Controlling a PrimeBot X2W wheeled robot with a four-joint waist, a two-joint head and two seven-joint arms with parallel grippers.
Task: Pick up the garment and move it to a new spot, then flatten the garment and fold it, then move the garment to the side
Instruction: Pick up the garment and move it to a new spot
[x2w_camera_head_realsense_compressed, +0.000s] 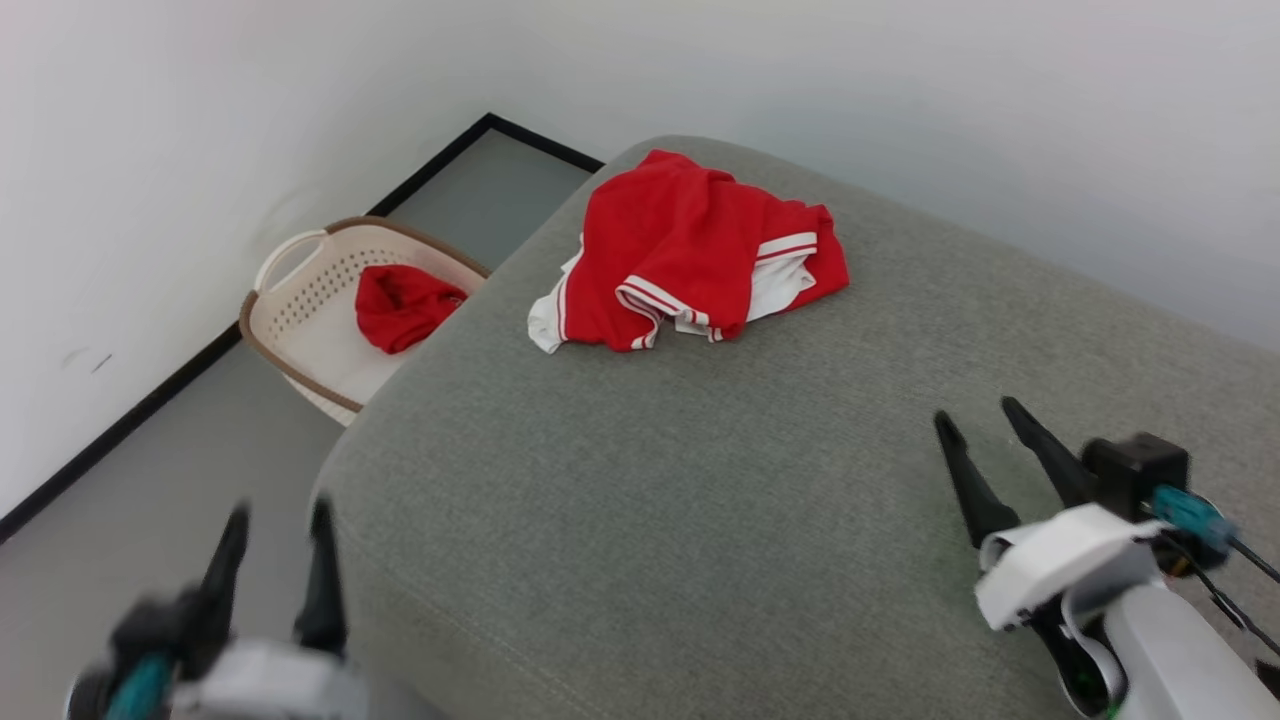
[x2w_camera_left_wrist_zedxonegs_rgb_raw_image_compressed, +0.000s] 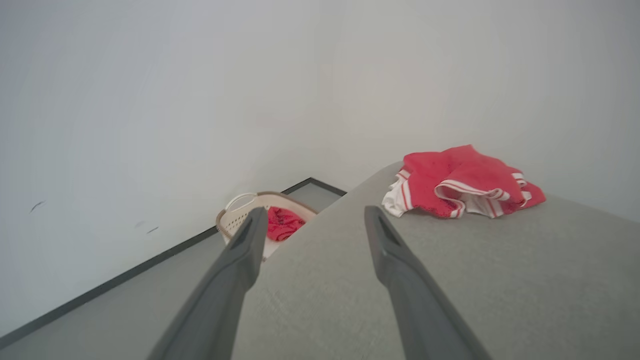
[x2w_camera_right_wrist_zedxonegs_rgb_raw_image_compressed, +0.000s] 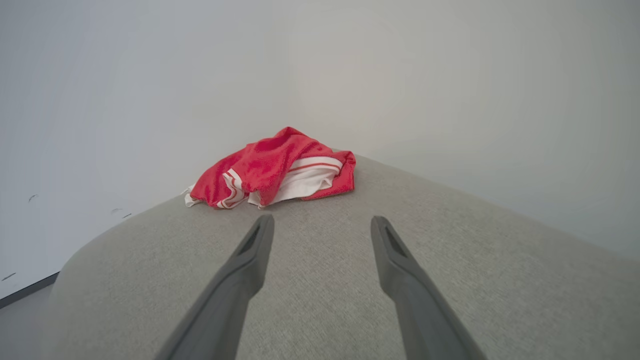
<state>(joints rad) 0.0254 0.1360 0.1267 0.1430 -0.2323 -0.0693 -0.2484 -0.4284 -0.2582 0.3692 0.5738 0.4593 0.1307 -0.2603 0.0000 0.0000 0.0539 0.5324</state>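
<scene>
On the far end of the grey cushion (x2w_camera_head_realsense_compressed: 700, 500): the garment (x2w_camera_head_realsense_compressed: 690, 250) lies crumpled in a heap, red cloth uppermost, with white sleeve fabric and striped trim showing along its near edge.
Garment contact: nothing touches it; both grippers are well apart from it.
Right gripper (x2w_camera_head_realsense_compressed: 975, 410): over the cushion's near right part, fingers spread and empty, pointing toward the garment (x2w_camera_right_wrist_zedxonegs_rgb_raw_image_compressed: 270, 170).
Left gripper (x2w_camera_head_realsense_compressed: 280, 510): blurred, at the cushion's near left corner above the floor, fingers spread and empty.
Basket (x2w_camera_head_realsense_compressed: 300, 310): cream with a brown rim, on the floor beside the cushion's left edge.
Red cloth (x2w_camera_head_realsense_compressed: 400, 305): bunched inside the basket.
Surroundings: white walls, grey floor, black baseboard.
</scene>
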